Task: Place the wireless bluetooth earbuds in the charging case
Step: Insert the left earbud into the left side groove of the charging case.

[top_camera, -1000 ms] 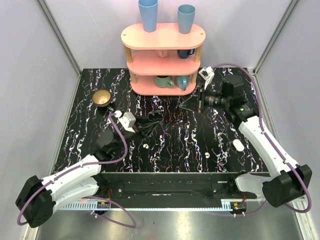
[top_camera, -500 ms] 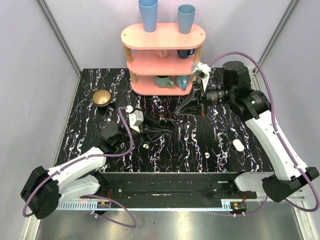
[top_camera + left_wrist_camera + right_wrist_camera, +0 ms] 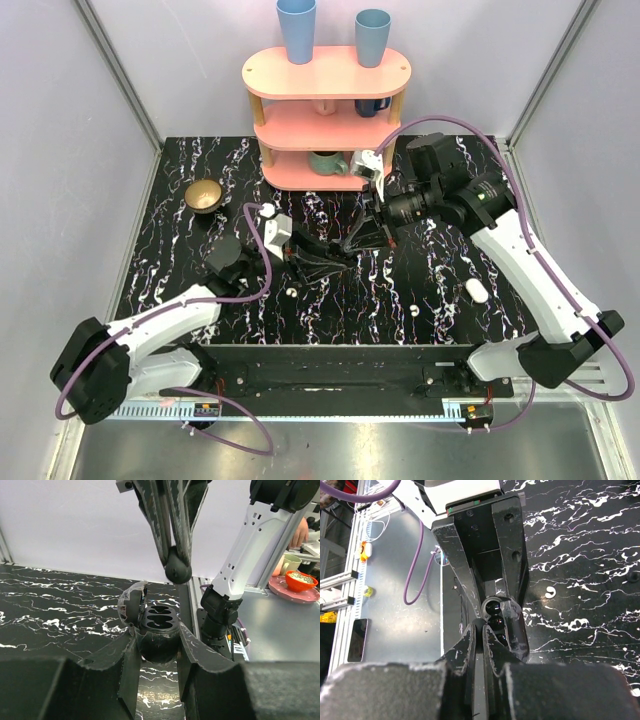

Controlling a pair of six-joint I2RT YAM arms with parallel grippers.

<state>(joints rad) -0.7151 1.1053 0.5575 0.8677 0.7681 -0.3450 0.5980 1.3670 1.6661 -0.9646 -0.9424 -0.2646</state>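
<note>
**Earbud poised over open case at mid-table**

Nearest the arm bases, a white speck (image 3: 290,293) at 7 o'clock of the meeting grippers, a second white speck (image 3: 413,310) at 4 o'clock and a white pebble-shaped piece (image 3: 476,290) beyond it lie loose on the marble table (image 3: 160,240), well apart from the work.

At mid-table the left gripper (image 3: 159,647) is clamped tight on a dark charging case (image 3: 159,625), its two wells facing up and apparently empty. Its lid (image 3: 131,602) stands open at 9 o'clock of the wells in the left wrist view. Just above, not touching, the right gripper (image 3: 481,629) is closed almost fully on a small dark rounded earbud (image 3: 178,571).

The insertion looks about to begin. Done well, it calls for a straight, slow descent with the earbud turned to match one well's outline. The left clamp should hold dead steady, and the right fingers should part only once the piece sits flush. From these views it cannot be told which well lies beneath the earbud, so it should be centred first.

Room is tight. The lid rises at one side and the left fingers (image 3: 187,647) flank the case, so the clear approach and exit is vertical.

Farther off, a brass bowl (image 3: 204,195) sits at 10 o'clock and a pink shelf (image 3: 325,130) carrying cups stands at 12 o'clock, close behind the right arm's wrist. Bare table lies open toward 3 o'clock.
</note>
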